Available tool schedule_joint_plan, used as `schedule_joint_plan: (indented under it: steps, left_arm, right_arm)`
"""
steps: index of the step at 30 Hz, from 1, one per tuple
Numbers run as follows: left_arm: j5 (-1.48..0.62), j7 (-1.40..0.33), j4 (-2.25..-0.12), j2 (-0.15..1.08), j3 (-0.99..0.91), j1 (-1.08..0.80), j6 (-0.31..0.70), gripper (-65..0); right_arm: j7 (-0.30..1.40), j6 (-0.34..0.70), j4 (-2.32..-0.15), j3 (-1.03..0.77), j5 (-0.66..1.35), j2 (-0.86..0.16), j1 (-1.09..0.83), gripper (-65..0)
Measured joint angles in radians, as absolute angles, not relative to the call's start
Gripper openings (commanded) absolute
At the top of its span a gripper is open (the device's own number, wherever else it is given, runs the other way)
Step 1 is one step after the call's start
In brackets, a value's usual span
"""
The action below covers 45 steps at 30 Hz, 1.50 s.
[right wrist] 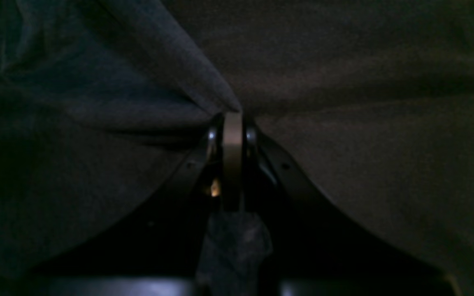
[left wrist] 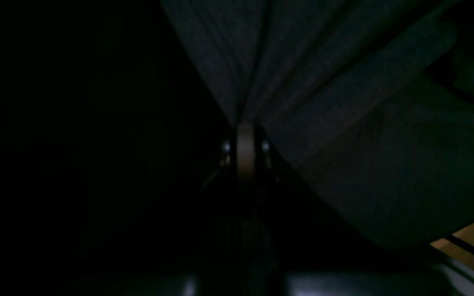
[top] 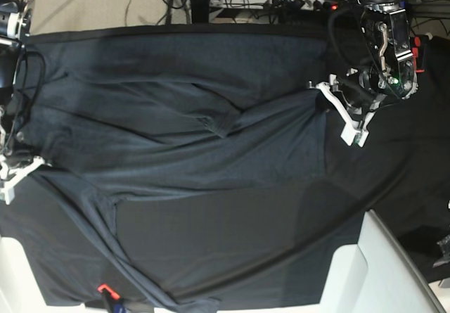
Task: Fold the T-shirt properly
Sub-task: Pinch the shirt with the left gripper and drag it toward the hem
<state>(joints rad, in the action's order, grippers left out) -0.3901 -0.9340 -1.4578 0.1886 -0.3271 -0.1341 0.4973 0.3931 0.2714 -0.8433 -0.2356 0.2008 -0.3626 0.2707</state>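
In the base view we begin at the left edge, where our right gripper (top: 13,176) sits low at the border of the T-shirt (top: 211,151). Its own camera shows the jaws pressed together with a ridge of grey fabric running into them, so we judge it has a pinch of the shirt.

In the middle, the T-shirt lies spread wide over the black table covering (top: 408,186), pulled between the two arms. It is still full of long wrinkles, and one flap of fabric sits turned over near the centre. We see no finished fold, so the task looks to be in its early part: the cloth is stretched, and the real folds are all left to do.

At the right, our left gripper (top: 351,119) holds the other edge; in its wrist view the jaws are closed and pleats of cloth fan out from them.

Both wrist views are very dark. The collar and sleeves are hard to make out, the shirt and the covering blend together, and the lower hem is partly cut off at the bottom.
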Motion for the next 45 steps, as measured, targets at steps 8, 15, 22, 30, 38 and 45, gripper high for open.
schedule_joint_plan:
  steps: [8,15,22,30,38,45]
  left_arm:
    - [-0.382,-1.002,-1.541,0.194,-0.334,-0.134,0.497,-33.4]
    - [-0.376,-1.008,-1.557,0.22,-0.484,-0.109,0.497,-33.6]
    - [-0.328,-0.998,-1.219,0.272,-0.51,0.12,0.496,-33.7]
    - [-0.344,-0.921,-0.906,0.272,-0.504,0.332,0.5,-33.7]
    - [-0.341,-0.849,-0.684,0.274,-0.39,0.421,0.497,-33.9]
    - [-0.348,-0.796,-0.68,0.234,-0.352,0.424,0.498,-33.9]
  right_arm:
    - [0.393,0.271,-0.843,-0.236,0.201,-0.363,0.271,-64.4]
    - [0.397,0.271,-0.843,-0.231,0.199,-0.362,0.271,-64.4]
    - [0.395,0.27,-0.844,-0.229,0.201,-0.363,0.271,-64.4]
    - [0.394,0.27,-0.844,-0.229,0.201,-0.363,0.271,-64.4]
    - [0.393,0.272,-0.844,-0.229,0.201,-0.363,0.271,-64.4]
    - [0.393,0.272,-0.844,-0.23,0.201,-0.363,0.271,-64.4]
